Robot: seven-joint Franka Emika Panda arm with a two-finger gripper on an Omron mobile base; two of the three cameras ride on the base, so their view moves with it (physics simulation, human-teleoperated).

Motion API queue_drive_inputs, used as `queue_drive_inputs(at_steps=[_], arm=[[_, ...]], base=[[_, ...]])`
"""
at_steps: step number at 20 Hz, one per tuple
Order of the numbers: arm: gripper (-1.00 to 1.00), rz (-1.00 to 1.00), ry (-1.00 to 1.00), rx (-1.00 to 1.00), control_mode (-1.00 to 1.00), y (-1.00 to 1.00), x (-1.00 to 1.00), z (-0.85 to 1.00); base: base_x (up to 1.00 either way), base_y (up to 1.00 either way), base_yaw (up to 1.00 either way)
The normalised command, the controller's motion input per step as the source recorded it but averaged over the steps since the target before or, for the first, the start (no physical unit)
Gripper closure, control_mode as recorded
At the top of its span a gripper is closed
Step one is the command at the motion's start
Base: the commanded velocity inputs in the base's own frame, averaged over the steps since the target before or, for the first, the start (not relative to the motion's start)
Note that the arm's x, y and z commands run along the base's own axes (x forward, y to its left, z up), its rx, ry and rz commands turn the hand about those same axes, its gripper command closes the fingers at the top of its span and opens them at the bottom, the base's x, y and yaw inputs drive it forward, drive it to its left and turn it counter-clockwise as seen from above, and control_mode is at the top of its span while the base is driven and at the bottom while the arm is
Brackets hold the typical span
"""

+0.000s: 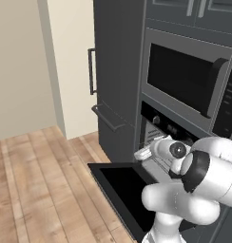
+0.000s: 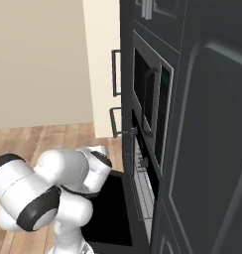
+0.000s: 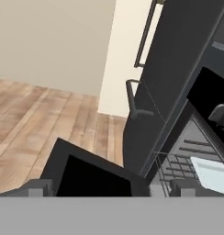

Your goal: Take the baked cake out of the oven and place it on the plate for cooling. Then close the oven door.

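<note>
Below the microwave [image 1: 189, 78], the oven [image 1: 158, 137] stands with its oven door [image 1: 127, 192] dropped flat over the wooden floor [image 1: 37, 185]. Just before the wire racks [image 3: 178, 165], the end effector [image 3: 114, 188] hovers, jaws wide and holding nothing.

Left base view looks from behind the arm's left, forward and down, at the oven [image 1: 158, 142] with its oven door [image 1: 122, 190] lowered. Right base view faces the same oven [image 2: 140, 183] edge-on from the right. Both share door, wood floor [image 1: 37, 185] and cabinet front. Hand view sits close, tilted, above the door [image 3: 86, 176].
</note>
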Motion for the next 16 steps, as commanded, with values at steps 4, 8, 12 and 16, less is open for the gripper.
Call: queue_drive_inputs(at_steps=[4,8,12,16], arm=[[-1.0,0.0,0.02,-0.22,-1.0,0.91,0.0,1.0],[-1.0,0.0,0.0,-0.19,-1.0,0.83,-0.11,1.0],[-1.0,0.0,0.02,-0.18,-1.0,0.83,-0.18,1.0],[-1.0,-0.04,0.08,-0.21,-1.0,0.83,-0.19,1.0]], base=[[0.0,0.0,0.0],[0.0,0.0,0.0],[0.0,0.0,0.0],[0.0,0.0,0.0]])
